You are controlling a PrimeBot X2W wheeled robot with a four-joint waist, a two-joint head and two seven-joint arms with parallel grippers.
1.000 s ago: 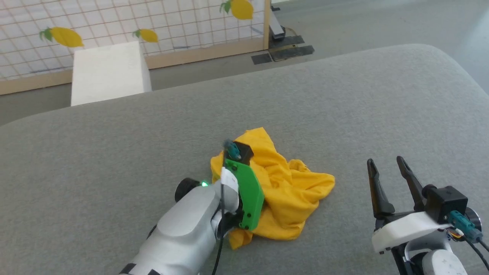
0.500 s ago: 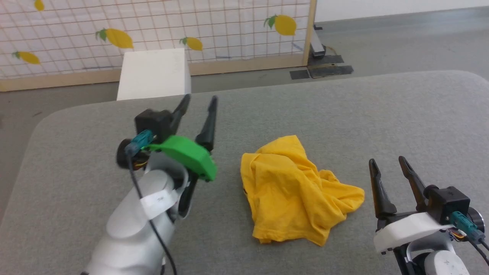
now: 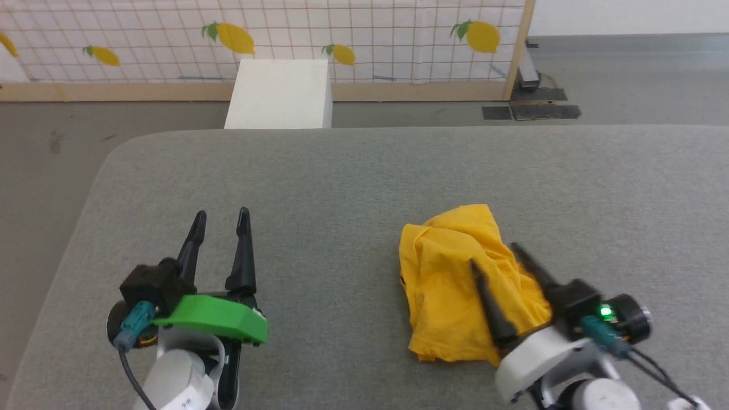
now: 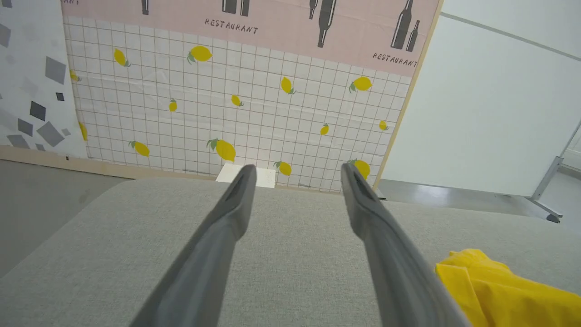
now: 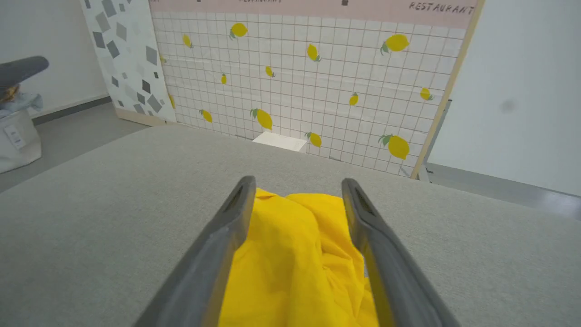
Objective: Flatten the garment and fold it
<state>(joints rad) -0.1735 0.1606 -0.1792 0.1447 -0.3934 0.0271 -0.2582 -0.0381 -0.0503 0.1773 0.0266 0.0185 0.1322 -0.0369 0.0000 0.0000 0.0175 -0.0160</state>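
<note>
The mustard-yellow T-shirt (image 3: pixel 450 285) lies crumpled in a heap on the grey padded table (image 3: pixel 353 171), right of centre; no print shows. My right gripper (image 3: pixel 494 256) hovers open over the heap's near right part, fingers pointing up the view and to the left. In the right wrist view the T-shirt (image 5: pixel 295 254) fills the gap between the open fingers of my right gripper (image 5: pixel 296 184). My left gripper (image 3: pixel 222 215) stands open over bare table at the lower left, well apart from the cloth. The left wrist view has the T-shirt (image 4: pixel 499 290) at its lower right, beside the open left gripper (image 4: pixel 297 169).
A white box (image 3: pixel 280 94) stands on the floor beyond the table's far edge. Behind it runs a lemon-patterned grid screen (image 3: pixel 364 34) with a wooden frame. The table's rounded left corner (image 3: pixel 114 159) is near my left arm. A grey bag (image 5: pixel 18 131) sits far left on the floor.
The camera has panned left. My left gripper lifted away from the shirt and settled at the lower left. My right gripper moved in over the heap.
</note>
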